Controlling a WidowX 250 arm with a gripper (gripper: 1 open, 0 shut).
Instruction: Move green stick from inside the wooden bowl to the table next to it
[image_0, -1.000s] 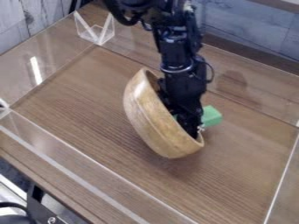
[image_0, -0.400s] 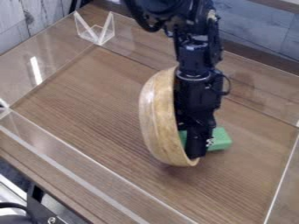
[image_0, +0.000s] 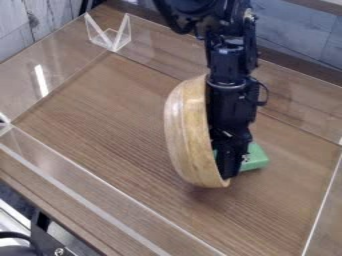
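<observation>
Camera view — the only one we have.

Counter: dark brown wood grain, with clear plastic walls around its edges.

Bowl: light-tan wood, tipped up on its rim so that we see its rounded outside; its opening faces right, toward the arm. Its lower edge rests on the counter.

Arm: black, coming down steeply from the top of the frame, just to the right of the bowl's upper rim.

Claw: pointing steeply down, low at the bowl's right rim, right at the stick. We see its dark fingers drawn close together — clenched. Whether they pinch the stick or the bowl's rim, we cannot tell; the tips are hidden against the rim.

Stick: bright green, only a small part showing to the right of the claw, at the lower right edge of the bowl. It sits low, at or just above the counter; we cannot tell whether it lies inside the tilted bowl or just outside its rim.

Far corner: a small clear stand sits well apart from the bowl.
</observation>
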